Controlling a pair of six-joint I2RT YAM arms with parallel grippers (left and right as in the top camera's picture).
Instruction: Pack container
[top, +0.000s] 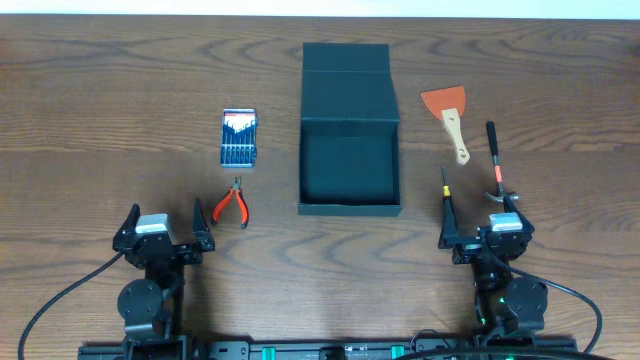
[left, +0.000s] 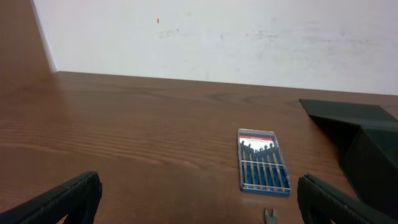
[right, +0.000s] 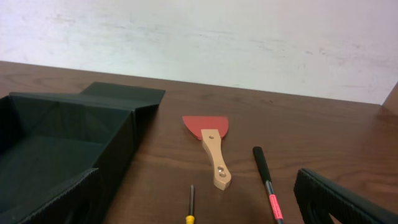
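Note:
The container (top: 349, 207), a large dark box, stands open and empty at the table's middle, its flap lid (top: 345, 69) folded back; it also shows in the right wrist view (right: 56, 124) and at the right edge of the left wrist view (left: 367, 143). My left gripper (top: 165, 232) is open and empty near the front left edge. My right gripper (top: 483, 231) is open and empty near the front right edge. Red-handled pliers (top: 232, 205) lie ahead of the left gripper. A screwdriver (top: 446, 200) lies ahead of the right gripper.
A small blue screwdriver-set case (top: 238, 137) lies left of the container, also in the left wrist view (left: 263, 163). A red scraper with a wooden handle (top: 450, 118) and a black-handled hammer (top: 496, 160) lie to the right, both in the right wrist view: scraper (right: 210, 142), hammer (right: 266, 177).

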